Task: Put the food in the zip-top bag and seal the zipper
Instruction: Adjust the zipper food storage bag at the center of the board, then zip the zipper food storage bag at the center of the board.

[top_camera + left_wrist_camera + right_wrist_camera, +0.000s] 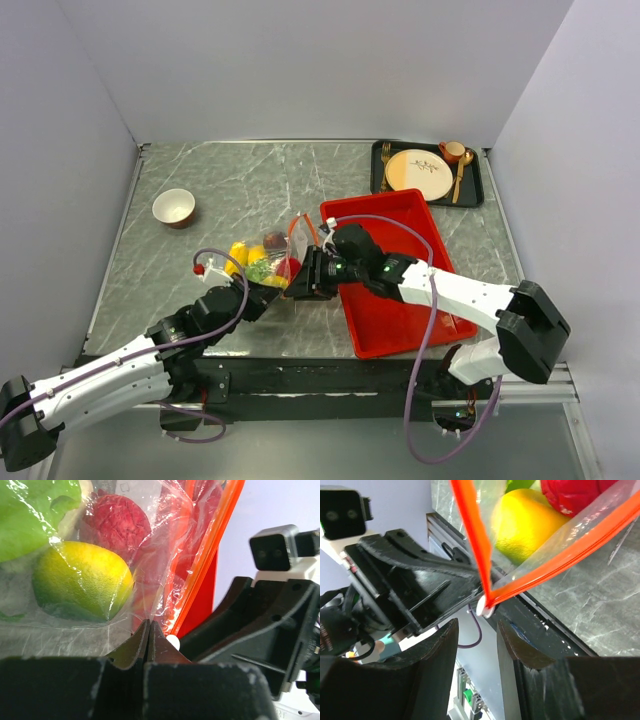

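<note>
My left gripper (149, 630) pinches the bag (150, 510) by its corner; my right gripper (476, 625), jaws spread, should close squarely on the slider (485, 610), then draw it along the zipper (472, 535).

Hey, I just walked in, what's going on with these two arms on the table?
Two robot arms are bagging toy food. A yellow fruit, a red fruit and something green sit inside the clear zip-top bag. The left gripper is shut on the bag's plastic beside the white slider. The right gripper is open, facing that slider without touching it. The orange zipper spreads in a V from the slider, so the bag is not sealed yet.
</note>
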Available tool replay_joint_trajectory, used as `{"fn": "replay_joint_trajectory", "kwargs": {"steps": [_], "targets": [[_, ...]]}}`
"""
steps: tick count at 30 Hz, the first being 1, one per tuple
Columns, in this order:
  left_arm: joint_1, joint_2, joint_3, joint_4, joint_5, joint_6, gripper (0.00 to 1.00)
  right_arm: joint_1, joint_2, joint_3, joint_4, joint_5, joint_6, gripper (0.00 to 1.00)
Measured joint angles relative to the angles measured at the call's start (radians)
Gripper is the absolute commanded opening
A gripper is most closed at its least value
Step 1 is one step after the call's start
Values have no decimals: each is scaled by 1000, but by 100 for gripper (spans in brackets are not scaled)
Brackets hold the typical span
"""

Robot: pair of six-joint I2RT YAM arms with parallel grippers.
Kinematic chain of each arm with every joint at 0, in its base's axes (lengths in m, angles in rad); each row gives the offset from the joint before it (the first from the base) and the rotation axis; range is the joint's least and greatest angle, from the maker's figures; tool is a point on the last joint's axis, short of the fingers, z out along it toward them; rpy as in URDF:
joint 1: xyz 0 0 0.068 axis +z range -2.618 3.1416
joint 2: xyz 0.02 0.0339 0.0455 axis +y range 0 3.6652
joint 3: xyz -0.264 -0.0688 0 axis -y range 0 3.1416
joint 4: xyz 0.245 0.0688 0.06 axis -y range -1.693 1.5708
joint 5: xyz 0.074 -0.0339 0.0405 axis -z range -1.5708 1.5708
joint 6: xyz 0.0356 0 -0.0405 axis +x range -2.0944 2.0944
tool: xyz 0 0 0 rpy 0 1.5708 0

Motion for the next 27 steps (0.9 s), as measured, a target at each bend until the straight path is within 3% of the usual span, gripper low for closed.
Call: {"fn": "replay_joint_trajectory", "kwargs": {"steps": [7,27], "targets": [[0,0,0,5,0,6,1,0,35,2,4,4,-2,37],[0,-13,0,8,2,6,1,-1,55,8,20,22,-8,38]]}}
